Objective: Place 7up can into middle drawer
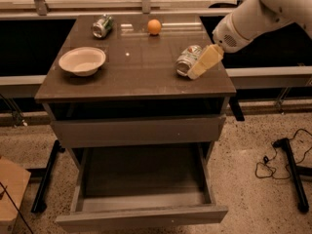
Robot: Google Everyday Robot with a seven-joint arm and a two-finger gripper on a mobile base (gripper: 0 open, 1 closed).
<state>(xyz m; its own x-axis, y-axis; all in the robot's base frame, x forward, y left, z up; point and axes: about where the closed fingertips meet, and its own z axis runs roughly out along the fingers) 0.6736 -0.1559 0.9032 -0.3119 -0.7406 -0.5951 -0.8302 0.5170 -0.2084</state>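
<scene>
Camera view looks down on a brown cabinet top (136,77) with the middle drawer (144,174) pulled out below it, its grey-brown floor bare and its plain front nearest the camera. The closed drawer front (139,130) sits directly above it.

The 7up can (185,58) lies on its side near the right edge of the cabinet top, silver end turned toward the front, a red spot showing on its label. It is on the surface, not in the drawer.

The gripper (199,68), cream coloured, slants down from the white arm (253,16) at upper right and hangs near the right side of the 7up can, its tip above the tabletop. Whether the gripper is open or closed on the can cannot be told from this angle.

A pale bowl (82,60) stands upright on the left part of the top. A darker green can (102,26) lies on its side at the back left, and an orange (154,27) sits at the back centre, well apart from the 7up can.

A black cable (273,162) trails over the speckled floor on the right
</scene>
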